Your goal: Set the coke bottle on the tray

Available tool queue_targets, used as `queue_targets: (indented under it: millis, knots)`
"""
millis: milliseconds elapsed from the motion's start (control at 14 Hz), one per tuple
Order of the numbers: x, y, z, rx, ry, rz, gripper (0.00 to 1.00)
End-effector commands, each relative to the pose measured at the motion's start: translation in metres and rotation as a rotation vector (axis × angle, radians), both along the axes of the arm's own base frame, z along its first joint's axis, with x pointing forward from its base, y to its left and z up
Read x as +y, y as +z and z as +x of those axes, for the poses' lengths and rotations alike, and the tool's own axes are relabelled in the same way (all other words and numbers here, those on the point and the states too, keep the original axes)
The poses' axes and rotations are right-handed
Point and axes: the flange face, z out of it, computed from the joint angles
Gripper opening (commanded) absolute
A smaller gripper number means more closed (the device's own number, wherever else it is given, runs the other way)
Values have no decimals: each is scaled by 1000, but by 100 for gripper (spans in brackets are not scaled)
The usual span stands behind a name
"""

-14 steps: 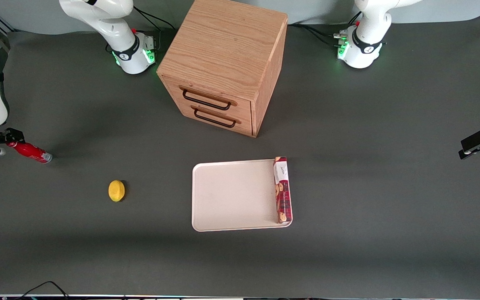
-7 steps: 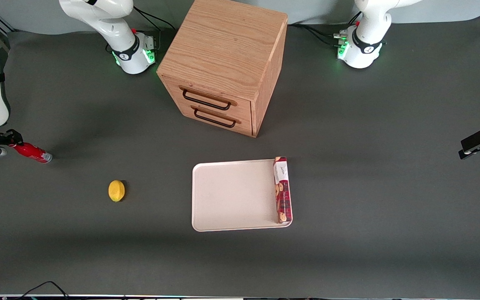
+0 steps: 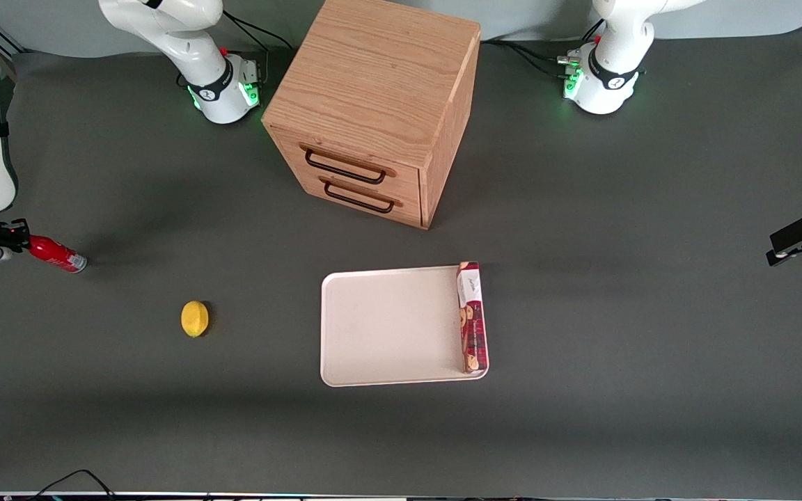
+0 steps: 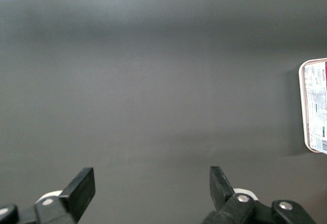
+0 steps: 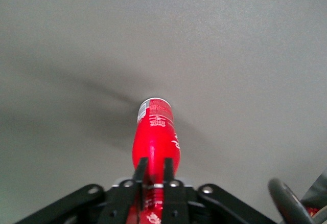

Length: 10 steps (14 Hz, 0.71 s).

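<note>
At the working arm's end of the dark grey table [image 3: 617, 292], the tool [image 3: 17, 238] was closed on the neck end of the coke bottle [image 3: 57, 254], its two black fingers [image 5: 140, 174] pinching just below the cap. The bottle pointed out from the tool, cap end in the grip and silvery base outward toward the middle of the table; whether the base was resting on the table or hanging just above it could not be told. It looked small, rigid and light, with a smooth, probably slippery skin, so the narrow neck seemed a sound place to hold it, though the long body might swing. Nearer the front camera lay a yellow lemon [image 3: 195, 319]. A wooden drawer cabinet [image 3: 373, 111] stood mid-table, and in front of it lay the cream tray [image 3: 387, 327], well apart from the bottle, a red biscuit box [image 3: 472, 316] lying along one edge.
</note>
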Motion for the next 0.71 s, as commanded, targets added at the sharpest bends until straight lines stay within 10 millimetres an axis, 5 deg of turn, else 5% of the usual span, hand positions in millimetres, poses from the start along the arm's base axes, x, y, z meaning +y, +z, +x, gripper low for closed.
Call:
queue_targets:
  millis: [0,143,214,286,643]
  knots:
    - [1,2,-1,-4,21,12,11]
    - [1,3,0,-7,20,10,16]
    - [3,3,1,-9,12,9,71]
    - [3,2,1,-7,6,8,86]
    - [6,2,3,-7,9,7,96]
